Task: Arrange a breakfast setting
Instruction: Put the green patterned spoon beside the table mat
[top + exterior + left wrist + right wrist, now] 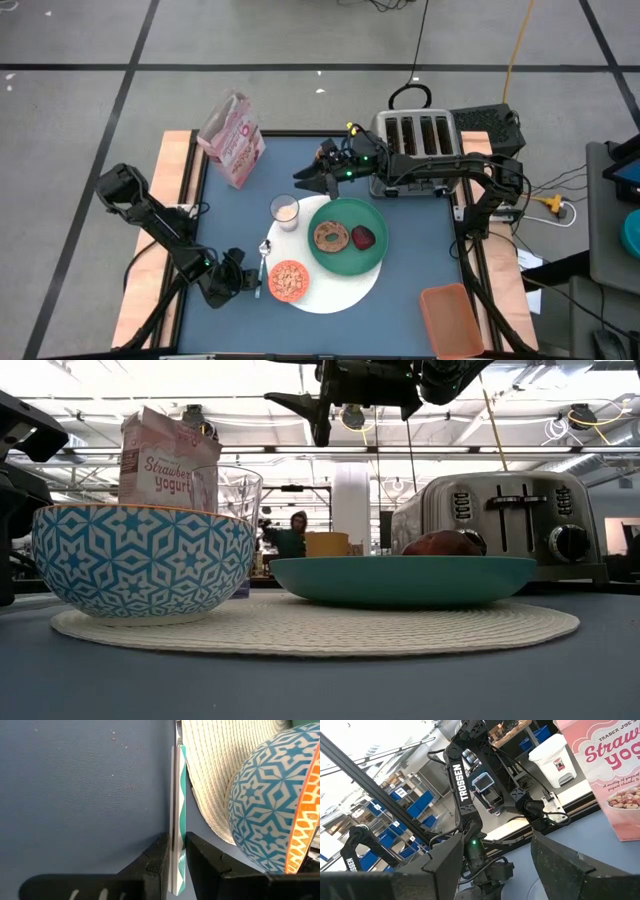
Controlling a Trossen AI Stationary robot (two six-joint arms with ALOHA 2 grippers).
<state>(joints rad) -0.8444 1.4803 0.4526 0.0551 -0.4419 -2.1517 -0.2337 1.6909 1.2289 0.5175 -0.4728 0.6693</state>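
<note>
Round white woven mat at lower centre of the overhead frame, overlapped at upper right by round green plate carrying a browned bagel and a dark red lump of food. Small orange-rimmed bowl with blue-and-white star pattern at the mat's lower left, small clear glass of milk at its upper left. Silver spoon with teal-patterned handle flat on the blue table just off the mat's left edge, beside the bowl, its handle end pinched between the left gripper fingers. Step in hand apparently the spoon's placement: best left parallel to the mat edge, fingers parted gently and lifted straight up to avoid dragging the handle or nudging the bowl. Left arm low at lower left of the frame, reaching right. Right gripper raised at upper centre to the left of the toaster, fingers spread, holding nothing.
</note>
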